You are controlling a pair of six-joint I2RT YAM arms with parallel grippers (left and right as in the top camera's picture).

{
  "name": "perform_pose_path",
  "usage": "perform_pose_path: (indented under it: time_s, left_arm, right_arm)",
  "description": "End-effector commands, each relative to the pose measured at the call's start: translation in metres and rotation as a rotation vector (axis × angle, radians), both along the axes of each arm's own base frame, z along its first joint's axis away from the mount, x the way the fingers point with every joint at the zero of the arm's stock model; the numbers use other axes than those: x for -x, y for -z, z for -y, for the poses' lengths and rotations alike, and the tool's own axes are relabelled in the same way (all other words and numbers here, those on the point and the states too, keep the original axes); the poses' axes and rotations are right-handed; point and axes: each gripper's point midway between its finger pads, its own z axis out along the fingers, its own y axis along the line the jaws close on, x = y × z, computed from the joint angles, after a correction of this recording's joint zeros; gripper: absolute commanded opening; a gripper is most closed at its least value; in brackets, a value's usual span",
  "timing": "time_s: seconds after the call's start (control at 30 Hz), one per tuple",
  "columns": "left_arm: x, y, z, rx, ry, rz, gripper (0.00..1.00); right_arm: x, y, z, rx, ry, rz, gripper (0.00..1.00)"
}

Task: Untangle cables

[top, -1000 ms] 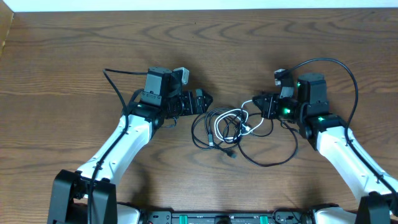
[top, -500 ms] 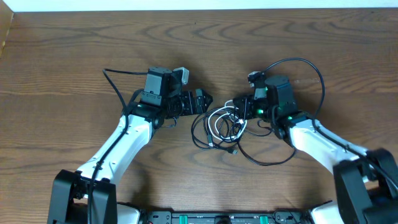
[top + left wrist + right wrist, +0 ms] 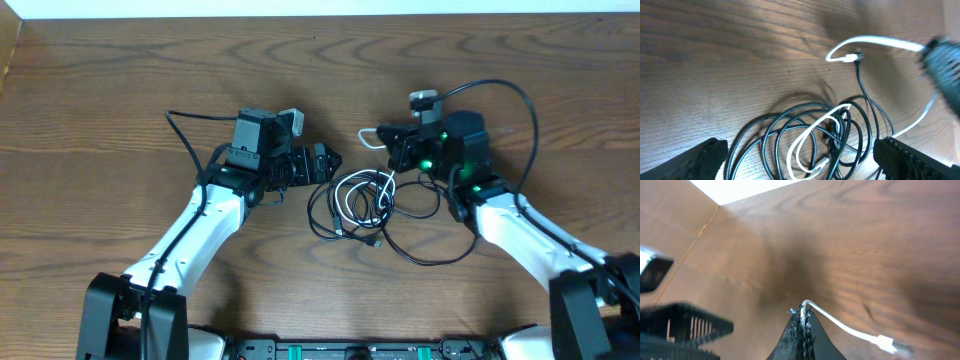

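This looks like a robot lab, a place where people try out machines. Two robot arms, the left arm and the right arm, sit at a plain brown wooden table. They are white with black parts. Little green lights glow on the right one. A black bar with green bits runs along the near edge. Some thin cables lie in a heap between the arms.

Overhead looking down, wrist views close, sharing white cable
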Motion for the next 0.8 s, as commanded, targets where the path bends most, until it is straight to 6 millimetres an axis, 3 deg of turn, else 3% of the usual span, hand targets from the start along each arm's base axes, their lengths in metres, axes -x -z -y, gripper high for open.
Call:
perform_pose_path:
  time_s: [0.0,0.17,0.33,0.47,0.57,0.77]
  left_arm:
    - [-0.002,-0.004,-0.001,0.0,-0.009,0.008,0.99]
    - [-0.002,-0.004,-0.001,0.0,-0.009,0.008,0.99]
    - [-0.002,-0.004,-0.001,0.0,-0.009,0.008,0.99]
    - [-0.002,-0.004,-0.001,0.0,-0.008,0.008,0.99]
    - [-0.002,-0.004,-0.001,0.0,-0.009,0.009,0.99]
    - [-0.002,-0.004,-0.001,-0.001,-0.009,0.008,0.99]
  right_arm:
    - [-0.022,-0.02,0.03,0.058,0.163,0.075,0.01]
    - [-0.027,-0.015,0.055,0.117,0.277,0.057,0.01]
    - [-0.006,0.019,0.07,0.214,0.306,-0.101,0.01]
    - [0.01,0.032,0.071,0.239,0.278,-0.183,0.01]
    - [0.016,0.022,0.06,0.194,0.22,-0.176,0.01]
    - [0.03,-0.036,0.038,0.084,0.09,-0.04,0.02]
